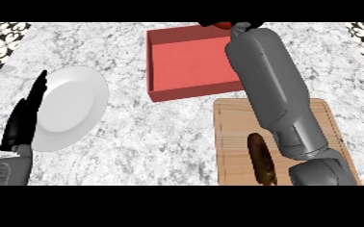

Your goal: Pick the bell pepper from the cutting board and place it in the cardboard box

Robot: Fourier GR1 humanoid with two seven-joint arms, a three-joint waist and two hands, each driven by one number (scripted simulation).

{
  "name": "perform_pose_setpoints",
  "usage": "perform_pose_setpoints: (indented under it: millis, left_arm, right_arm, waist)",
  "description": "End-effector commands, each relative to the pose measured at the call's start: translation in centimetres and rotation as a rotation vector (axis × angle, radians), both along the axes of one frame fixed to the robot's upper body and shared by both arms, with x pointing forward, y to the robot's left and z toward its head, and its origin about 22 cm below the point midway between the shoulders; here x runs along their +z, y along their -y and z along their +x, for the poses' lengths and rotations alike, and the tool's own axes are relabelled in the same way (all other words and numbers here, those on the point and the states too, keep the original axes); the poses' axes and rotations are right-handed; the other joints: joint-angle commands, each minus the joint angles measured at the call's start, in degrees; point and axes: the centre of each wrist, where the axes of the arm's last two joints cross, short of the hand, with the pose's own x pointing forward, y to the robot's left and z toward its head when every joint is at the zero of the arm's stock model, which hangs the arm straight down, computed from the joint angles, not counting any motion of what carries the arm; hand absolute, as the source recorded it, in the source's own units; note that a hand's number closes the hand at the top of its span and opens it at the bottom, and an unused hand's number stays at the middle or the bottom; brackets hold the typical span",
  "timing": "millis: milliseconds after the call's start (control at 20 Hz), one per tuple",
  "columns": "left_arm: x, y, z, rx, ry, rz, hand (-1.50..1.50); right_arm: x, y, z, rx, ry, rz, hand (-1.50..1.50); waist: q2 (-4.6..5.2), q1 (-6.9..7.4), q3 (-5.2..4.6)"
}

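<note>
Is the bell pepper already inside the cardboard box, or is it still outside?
Not resting inside yet. The bell pepper shows as a red patch in the right robot hand, at the far rim of the cardboard box.

A kitchen: the grey-veined marble counter (156, 134) carries kitchenware. A white plate (71, 108) lies just right of the resting left hand (21, 120), a wooden cutting board (235, 125) sits under the right forearm (274, 91), and patterned floor tiles (10, 33) show beyond the counter's far corners.
</note>
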Motion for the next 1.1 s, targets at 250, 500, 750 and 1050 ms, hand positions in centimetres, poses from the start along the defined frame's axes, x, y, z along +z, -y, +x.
perform_pose_setpoints:
  millis: [250, 500, 750, 1050]
  left_arm:
    - [0.0, 1.0, 0.8, -0.037, 0.007, 0.001, 0.0]
    - [1.3, 0.3, 1.0, -0.041, 0.012, 0.0, 0.0]
    - [1.1, 0.2, 1.1, -0.044, 0.004, -0.004, 0.0]
    - [1.2, 0.7, 1.0, -0.016, 0.008, -0.006, 0.0]
  right_arm:
    - [-4.3, 1.0, 2.1, -0.124, -0.117, 0.1, -1.5]
    - [-4.1, 2.9, 2.8, -0.121, -0.122, 0.179, -1.5]
    - [-5.0, 1.3, 2.5, -0.088, 0.009, 0.179, -1.5]
    - [-5.0, 2.1, 2.4, -0.121, 0.244, 0.263, -1.5]
  waist:
    - [0.72, 1.32, 0.0]
    - [1.01, 2.35, 0.06]
    - [0.9, 2.09, 0.04]
    - [0.39, 1.04, 0.1]
